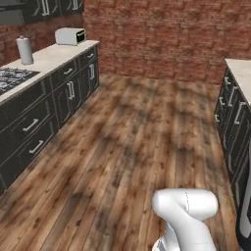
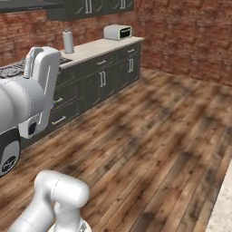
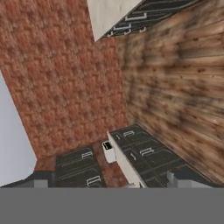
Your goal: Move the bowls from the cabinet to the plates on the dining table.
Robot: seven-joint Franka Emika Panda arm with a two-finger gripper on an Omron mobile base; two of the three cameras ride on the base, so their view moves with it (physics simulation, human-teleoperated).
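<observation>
The bowls and the plates are out of view. The cabinet [image 1: 49, 7] hangs on the brick wall above the left counter, its doors shut, and it appears again along the top of the right base view [image 2: 95, 5]. The dining table [image 1: 241, 73] shows its beige top and dark drawer fronts at the right edge; a corner of its top [image 2: 223, 206] sits at the lower right, and it appears at the top of the hand view [image 3: 111, 15]. My gripper [image 3: 107, 183] is open, nothing between its fingertips [image 3: 174, 179], and it points at the brick wall and far counter.
A counter [image 1: 46, 56] along the left wall carries a toaster [image 1: 70, 36], a paper towel roll [image 1: 24, 50] and a cooktop [image 1: 12, 78]. Wooden floor [image 1: 127, 137] stretches between that counter and the table. My raised arm [image 2: 31, 90] crosses the left of the right base view.
</observation>
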